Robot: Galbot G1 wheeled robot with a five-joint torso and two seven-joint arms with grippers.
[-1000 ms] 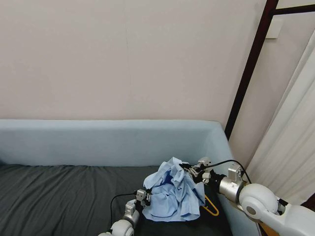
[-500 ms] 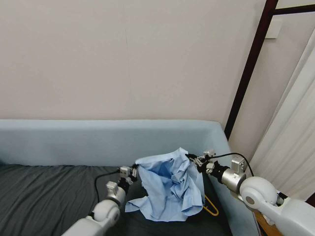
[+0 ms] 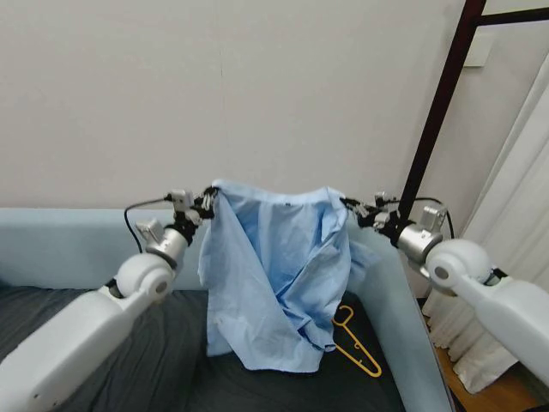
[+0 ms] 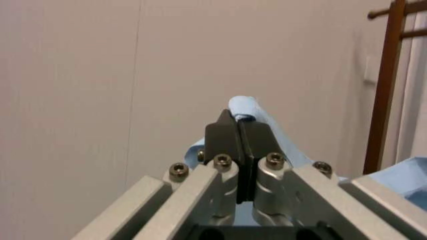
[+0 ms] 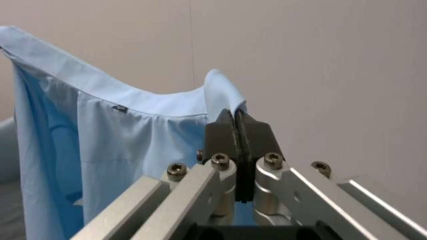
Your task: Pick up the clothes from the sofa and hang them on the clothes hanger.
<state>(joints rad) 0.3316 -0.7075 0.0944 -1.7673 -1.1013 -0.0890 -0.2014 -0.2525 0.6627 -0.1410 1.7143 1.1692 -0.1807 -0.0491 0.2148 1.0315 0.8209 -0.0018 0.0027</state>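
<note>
Item 1, light blue shirt (image 3: pixel 274 275): held up in the air in front of the sofa backrest, stretched between both grippers along its collar edge. The body hangs down in loose folds and its lower hem is close above the dark seat cushion (image 3: pixel 103 360); whether hem and cushion touch cannot be told. In the right wrist view the shirt (image 5: pixel 133 140) shows a collar seam with a small dark label.

Item 2, left gripper (image 3: pixel 208 196): raised at the shirt's left shoulder, level with the top of the garment. In the left wrist view the gripper (image 4: pixel 238 131) has its black pads pressed together on a fold of the blue cloth (image 4: pixel 248 107).

Item 3, right gripper (image 3: pixel 346 203): raised at the shirt's right shoulder, about level with the left one. In the right wrist view the gripper (image 5: pixel 235 122) pinches the cloth edge between closed pads.

Item 4, sofa (image 3: pixel 60 245): pale blue backrest and side arm, dark grey seat.

Item 5, yellow hanger (image 3: pixel 356 343): lying flat on the seat near the sofa's right arm, beside the hanging shirt, apart from both grippers.

Item 6, dark wooden stand (image 3: pixel 437 112): upright pole to the right of the sofa, next to a pale curtain (image 3: pixel 515 223)
</note>
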